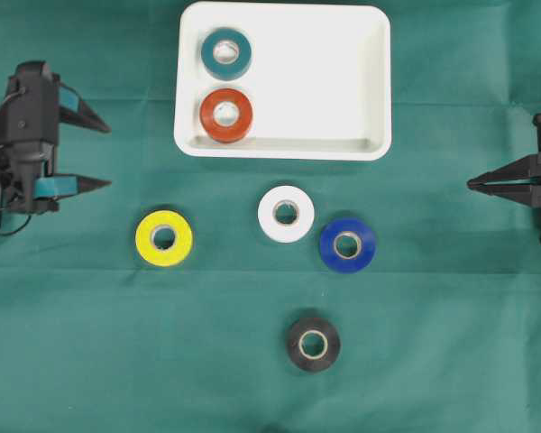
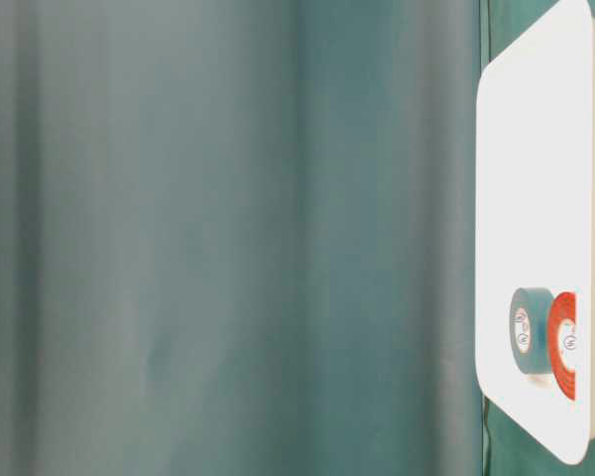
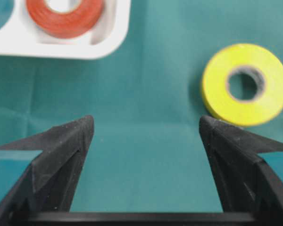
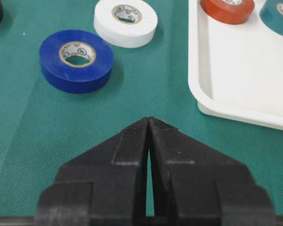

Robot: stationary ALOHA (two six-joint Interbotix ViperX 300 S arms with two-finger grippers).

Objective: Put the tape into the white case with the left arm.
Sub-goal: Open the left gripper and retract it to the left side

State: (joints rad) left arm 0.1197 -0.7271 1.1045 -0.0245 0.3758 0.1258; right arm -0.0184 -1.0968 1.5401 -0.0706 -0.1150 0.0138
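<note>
While the left claw (image 1: 95, 153) hangs wide open and empty at the edge of the green worktop (image 1: 451, 343), a teal roll (image 1: 226, 53) and a red roll (image 1: 226, 115) lie side by side in the white case (image 1: 343, 81). Yellow (image 1: 164, 238), white (image 1: 286, 214), blue (image 1: 347, 244) and black (image 1: 313, 344) rolls sit flat on the cloth (yellow nearest the open claw). The right claw (image 1: 473, 184) is closed on nothing.

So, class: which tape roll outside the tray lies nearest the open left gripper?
The yellow tape roll; white, blue and black rolls lie farther from the left gripper.
</note>
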